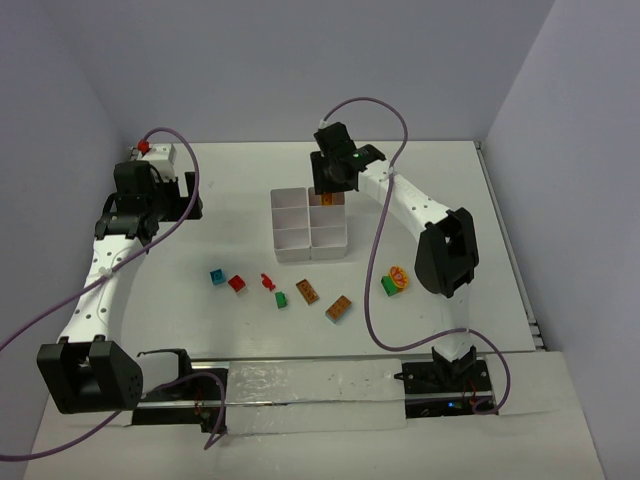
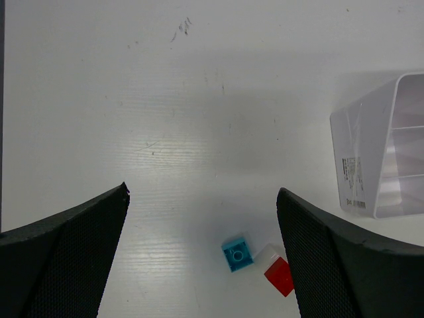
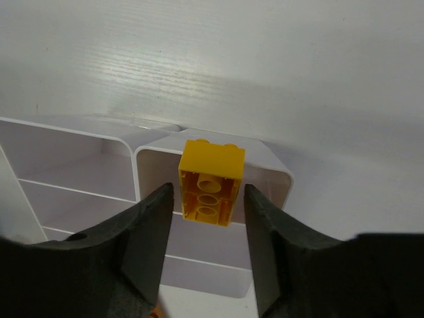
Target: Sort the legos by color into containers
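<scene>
White table point(image 1: 230, 230), yellow lego point(image 3: 212, 182) over tray point(image 3: 99, 165)

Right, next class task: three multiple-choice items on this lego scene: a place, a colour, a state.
1. Where is the right gripper? A) above the far-right compartment of the tray B) above the loose bricks C) beside its base
2. What colour is the brick it holds? A) red B) yellow C) teal
3. What state is the left gripper in? A) shut on a brick B) open, empty C) out of view
Key: 1A, the top view shows it there; 2B, a yellow brick sits between its fingers; 3B, its fingers stand wide apart.
</scene>
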Motion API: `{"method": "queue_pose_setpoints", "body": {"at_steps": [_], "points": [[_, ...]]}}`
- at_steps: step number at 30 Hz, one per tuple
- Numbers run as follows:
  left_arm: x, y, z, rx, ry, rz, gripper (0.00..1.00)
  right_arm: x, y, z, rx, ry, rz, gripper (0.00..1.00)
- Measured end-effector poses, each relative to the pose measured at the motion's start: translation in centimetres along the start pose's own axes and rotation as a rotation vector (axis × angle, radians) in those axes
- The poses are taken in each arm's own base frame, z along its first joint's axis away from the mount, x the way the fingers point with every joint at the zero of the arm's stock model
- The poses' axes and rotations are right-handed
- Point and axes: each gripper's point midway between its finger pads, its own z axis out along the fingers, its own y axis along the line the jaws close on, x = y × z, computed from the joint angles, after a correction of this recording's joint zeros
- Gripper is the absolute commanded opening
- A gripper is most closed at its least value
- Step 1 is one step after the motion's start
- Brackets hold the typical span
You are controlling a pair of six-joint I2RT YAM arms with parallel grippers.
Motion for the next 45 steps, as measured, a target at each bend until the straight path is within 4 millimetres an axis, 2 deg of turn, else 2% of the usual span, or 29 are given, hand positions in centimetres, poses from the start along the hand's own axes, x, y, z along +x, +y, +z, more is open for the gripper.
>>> {"method": "queue_pose_setpoints", "body": {"at_steps": [3, 6, 13, 19, 23, 30, 35, 37, 45], "points": [[0.0, 0.0, 0.0, 0.000, 0.000, 0.000, 0.99, 0.1, 0.0, 0.1, 0.001, 0.004, 0.001, 0.64], [0.0, 0.0, 0.0, 0.000, 0.000, 0.000, 0.99, 0.3, 0.0, 0.5, 0.003, 0.014, 0.003, 0.60], [0.0, 0.0, 0.0, -0.002, 0.000, 0.000, 0.99, 0.7, 0.1, 1.2, 0.010, 0.030, 0.019, 0.27], [0.0, 0.1, 0.0, -0.005, 0.000, 0.000, 0.99, 0.7, 0.4, 1.1, -0.011, 0.021, 0.023, 0.10], [0.0, 0.1, 0.0, -0.005, 0.001, 0.000, 0.99, 0.7, 0.4, 0.3, -0.030, -0.007, 0.028, 0.00], [0.0, 0.1, 0.0, -0.006, 0.001, 0.000, 0.99, 0.5, -0.2, -3.2, -0.056, -0.123, 0.009, 0.00], [0.0, 0.1, 0.0, -0.006, 0.001, -0.001, 0.99, 0.2, -0.7, -5.2, -0.070, -0.285, -0.033, 0.00], [0.0, 0.1, 0.0, -0.006, 0.001, -0.003, 0.99, 0.6, -1.1, -5.3, -0.058, -0.337, -0.053, 0.00], [0.0, 0.2, 0.0, -0.011, 0.001, -0.005, 0.99, 0.4, -2.0, -2.9, 0.006, -0.445, -0.092, 0.00]]}}
